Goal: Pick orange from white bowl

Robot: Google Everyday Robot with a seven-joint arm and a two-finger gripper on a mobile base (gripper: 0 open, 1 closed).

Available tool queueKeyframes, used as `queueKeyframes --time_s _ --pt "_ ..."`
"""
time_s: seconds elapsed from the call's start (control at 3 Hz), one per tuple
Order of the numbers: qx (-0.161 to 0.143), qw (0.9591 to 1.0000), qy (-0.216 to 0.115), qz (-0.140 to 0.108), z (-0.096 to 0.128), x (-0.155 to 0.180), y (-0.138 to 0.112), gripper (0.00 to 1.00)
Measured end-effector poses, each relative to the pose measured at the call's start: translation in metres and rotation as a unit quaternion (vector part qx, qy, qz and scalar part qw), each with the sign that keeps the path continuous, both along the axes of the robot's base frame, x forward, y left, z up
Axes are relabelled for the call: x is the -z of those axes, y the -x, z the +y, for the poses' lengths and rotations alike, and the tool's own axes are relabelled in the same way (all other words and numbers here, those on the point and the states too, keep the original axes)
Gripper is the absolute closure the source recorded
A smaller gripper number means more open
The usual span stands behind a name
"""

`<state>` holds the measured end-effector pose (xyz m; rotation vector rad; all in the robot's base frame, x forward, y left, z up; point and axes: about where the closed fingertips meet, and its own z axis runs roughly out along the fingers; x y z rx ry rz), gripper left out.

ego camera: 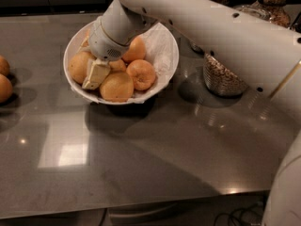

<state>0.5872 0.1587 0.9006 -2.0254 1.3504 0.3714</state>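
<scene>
The white bowl [167, 55] with its crumpled paper lining stands on the grey table at upper left of centre and holds several citrus fruits. The orange [116, 86], large and yellowish, lies at the bowl's front. A similar large fruit [76, 66] lies at the bowl's left. Two smaller, deeper-orange fruits [141, 74] lie to the right and behind. My gripper [95, 74] reaches down into the bowl from the upper right. Its cream tip sits between the left fruit and the orange, touching or nearly touching both. The wrist hides the fruits at the bowl's back.
Two more fruits [3, 87] lie at the table's left edge. A glass jar of grains [220, 76] stands right of the bowl under my arm, with more jars [275, 4] behind. The table's front edge runs along the bottom.
</scene>
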Motion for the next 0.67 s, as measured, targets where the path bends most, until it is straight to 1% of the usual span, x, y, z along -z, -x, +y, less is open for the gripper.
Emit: queueKeyframes --time_s 0.33,0.67 --pt "-0.006 0.9998 -0.019 0.004 -0.001 -0.006 0.001 1.00" --pt "-0.002 0.9992 -0.039 -0.005 -0.010 -0.021 0.001 1.00"
